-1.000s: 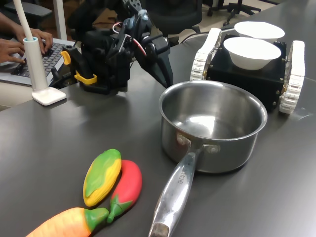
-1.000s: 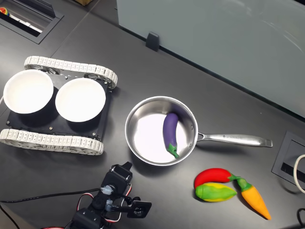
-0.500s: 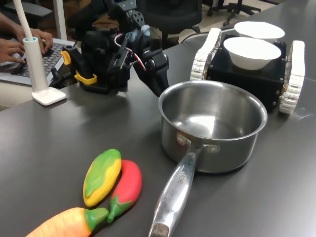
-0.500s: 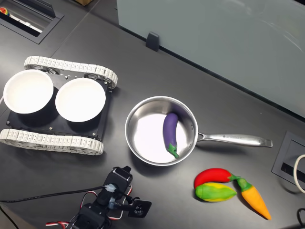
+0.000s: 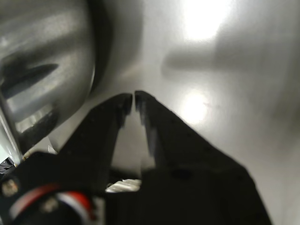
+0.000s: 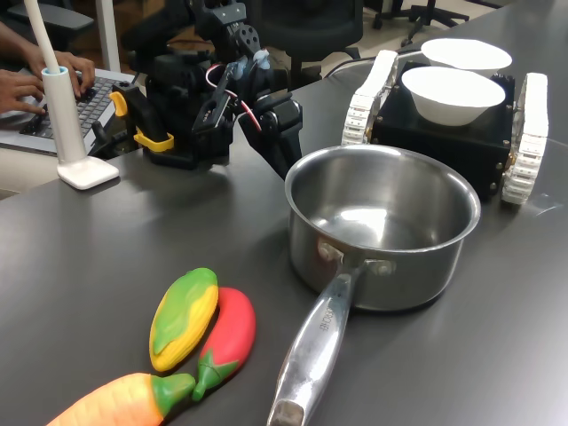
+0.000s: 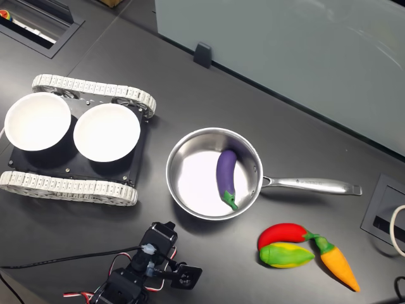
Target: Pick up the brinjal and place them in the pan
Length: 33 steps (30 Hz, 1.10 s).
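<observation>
The purple brinjal (image 7: 225, 175) with its green cap lies inside the steel pan (image 7: 185, 190), toward the handle side. In the first exterior view the pan's (image 6: 404, 266) wall hides it. My gripper (image 6: 289, 151) hangs just outside the pan's rim on the side away from the handle, fingers pointing down over the table. The wrist view shows my gripper (image 5: 131, 97) shut with nothing between its black fingers, and the pan's outer wall (image 5: 42, 61) close beside it. From above, my gripper (image 7: 166, 229) is a short way from the pan.
A red chilli (image 7: 282, 233), a corn (image 7: 285, 255) and a carrot (image 7: 340, 266) lie together near the pan's handle (image 7: 310, 185). A tracked vehicle (image 7: 76, 187) carries two white bowls (image 7: 106, 132). A person's hands (image 6: 35, 80) rest on a keyboard behind a white stand (image 6: 73, 133).
The arm has come down toward the table, and the gripper has barely moved sideways. The brinjal and pan have not moved.
</observation>
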Tool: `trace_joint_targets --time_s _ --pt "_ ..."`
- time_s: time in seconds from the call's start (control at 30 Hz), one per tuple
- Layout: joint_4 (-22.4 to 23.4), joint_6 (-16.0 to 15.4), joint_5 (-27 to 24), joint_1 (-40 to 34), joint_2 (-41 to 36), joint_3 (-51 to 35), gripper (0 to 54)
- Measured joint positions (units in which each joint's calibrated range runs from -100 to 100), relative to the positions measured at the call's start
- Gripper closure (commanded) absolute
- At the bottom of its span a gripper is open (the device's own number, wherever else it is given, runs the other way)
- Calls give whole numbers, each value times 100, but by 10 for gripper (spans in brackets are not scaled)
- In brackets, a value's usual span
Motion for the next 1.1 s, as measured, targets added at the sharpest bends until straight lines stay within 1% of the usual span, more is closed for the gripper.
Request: trace_joint_targets --time_s 0.2,0.27,0.3,1.1 --pt "0 0 0 99 0 0 535" --pt "0 0 10 99 0 0 527" --pt "0 0 10 99 0 0 535" --pt "0 0 29 11 0 0 535"
